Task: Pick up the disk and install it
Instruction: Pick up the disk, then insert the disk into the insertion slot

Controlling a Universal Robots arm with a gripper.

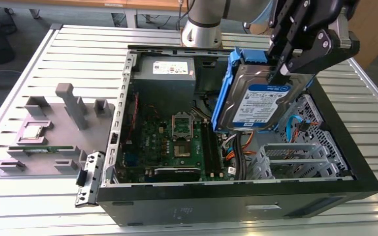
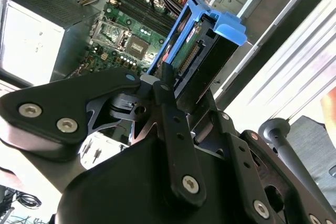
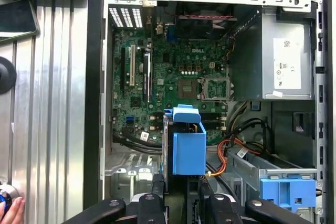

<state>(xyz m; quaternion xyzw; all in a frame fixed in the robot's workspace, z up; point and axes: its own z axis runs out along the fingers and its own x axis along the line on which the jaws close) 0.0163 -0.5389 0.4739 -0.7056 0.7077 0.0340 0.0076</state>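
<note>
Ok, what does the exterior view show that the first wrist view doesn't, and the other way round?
Exterior view: the label face of the disk, and a grey fixture block beside the case. First wrist view: a bare blue bracket at the drive cage. Both: the disk held by the gripper above the open case, the motherboard and the power supply.

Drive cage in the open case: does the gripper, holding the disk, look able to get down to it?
Probably yes. The gripper holds the disk on edge above the open computer case, and the metal drive cage lies just below it, uncovered. The orange cables beside the cage may crowd the way.
</note>
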